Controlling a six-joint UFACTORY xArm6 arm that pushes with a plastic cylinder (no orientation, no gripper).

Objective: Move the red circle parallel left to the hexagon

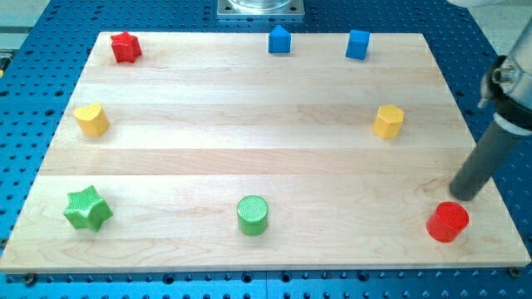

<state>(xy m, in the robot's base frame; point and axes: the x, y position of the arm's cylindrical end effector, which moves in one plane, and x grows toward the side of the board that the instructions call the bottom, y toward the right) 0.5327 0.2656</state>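
The red circle (447, 222) lies near the board's bottom right corner. The yellow hexagon (388, 121) sits at the right side, well above the red circle and a little to its left. My tip (465, 194) rests on the board just above and right of the red circle, close to it; contact cannot be told. The dark rod rises from the tip toward the view's upper right.
A green circle (253, 215) at bottom centre, a green star (87, 208) at bottom left, a yellow heart (91, 120) at left, a red star (125, 47) at top left, two blue blocks (279, 40) (357, 44) along the top edge. The board's right edge (490, 174) is close to the tip.
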